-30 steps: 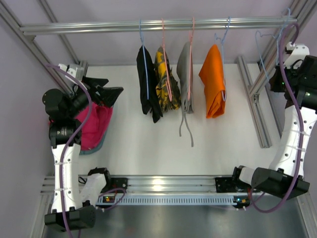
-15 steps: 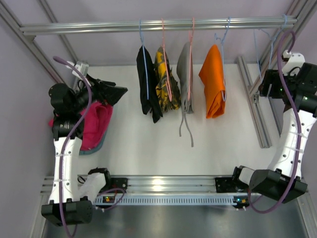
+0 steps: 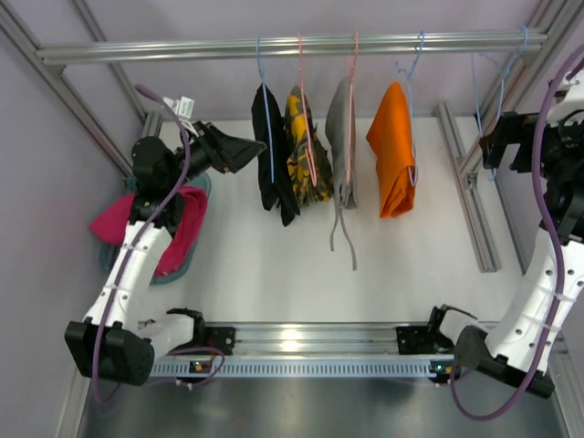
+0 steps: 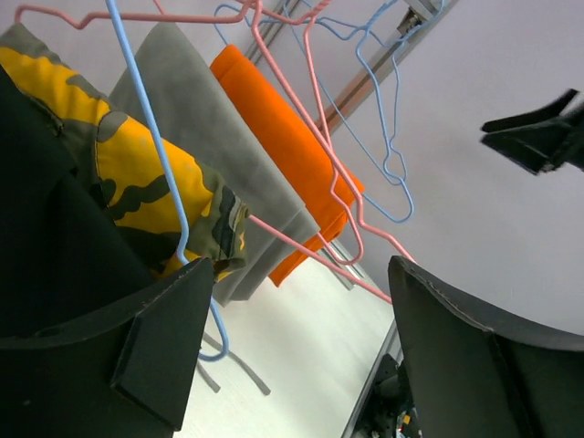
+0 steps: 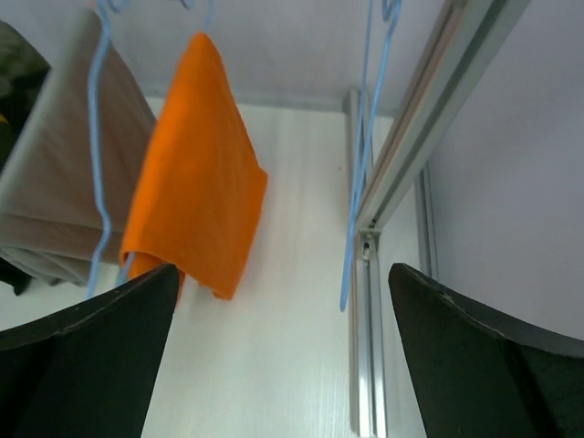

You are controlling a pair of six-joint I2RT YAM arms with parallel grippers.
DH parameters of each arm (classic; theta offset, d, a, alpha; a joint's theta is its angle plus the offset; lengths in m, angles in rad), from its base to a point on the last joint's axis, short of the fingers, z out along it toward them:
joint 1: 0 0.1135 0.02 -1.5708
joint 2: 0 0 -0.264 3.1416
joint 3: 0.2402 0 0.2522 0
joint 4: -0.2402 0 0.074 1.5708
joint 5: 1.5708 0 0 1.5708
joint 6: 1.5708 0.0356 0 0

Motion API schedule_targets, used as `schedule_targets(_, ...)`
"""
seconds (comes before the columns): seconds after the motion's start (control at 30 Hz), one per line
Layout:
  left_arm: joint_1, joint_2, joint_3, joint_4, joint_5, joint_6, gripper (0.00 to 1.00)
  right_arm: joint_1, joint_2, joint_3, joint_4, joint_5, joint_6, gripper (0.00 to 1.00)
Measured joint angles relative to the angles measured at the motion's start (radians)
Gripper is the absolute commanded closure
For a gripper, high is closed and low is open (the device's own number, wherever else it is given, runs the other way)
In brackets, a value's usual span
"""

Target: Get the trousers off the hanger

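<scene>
The black trousers (image 3: 271, 157) hang on a blue hanger (image 3: 265, 109) at the left end of the row on the rail. My left gripper (image 3: 248, 151) is open just left of them, holding nothing. In the left wrist view the black trousers (image 4: 46, 228) fill the left edge, beside the open left gripper (image 4: 301, 274). The magenta-pink trousers (image 3: 178, 228) lie off any hanger in a teal basket (image 3: 169, 275). My right gripper (image 3: 490, 146) is open and empty at the far right. It stands beside a bare blue hanger (image 3: 476, 91). The right gripper (image 5: 283, 274) shows the table, a blue hanger wire and an aluminium post between its fingers.
Camouflage (image 3: 304, 146), grey (image 3: 341, 141) and orange (image 3: 392, 151) garments hang right of the black trousers, the grey one with cords dangling down. A slanted aluminium post (image 3: 465, 182) stands by the right arm. The rail (image 3: 182, 50) crosses the back.
My left arm swung from over the pink trousers up and right to the black trousers. My right gripper opened, let go of the bare blue hanger on the rail, and drew back.
</scene>
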Motion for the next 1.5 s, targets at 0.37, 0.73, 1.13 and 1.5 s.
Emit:
schedule_targets(0.37,-0.049,0.249,0.047,0.09,-0.084,-0.037,0.35,0.0,0.01,0.193,-0.068,-0.271,0.09,0.01)
schedule_targets(0.73,-0.104,0.375,0.079,0.224,-0.056,-0.116,0.57,0.0,0.035,0.167,-0.065,-0.368,0.149,0.01)
schedule_targets(1.13,-0.106,0.43,0.08,0.392,-0.025,-0.316,1.0,0.0,0.019,0.11,-0.056,-0.405,0.169,0.01)
schedule_targets(1.5,-0.106,0.405,0.172,0.394,-0.02,-0.396,1.0,0.0,-0.003,0.039,-0.034,-0.461,0.204,0.0)
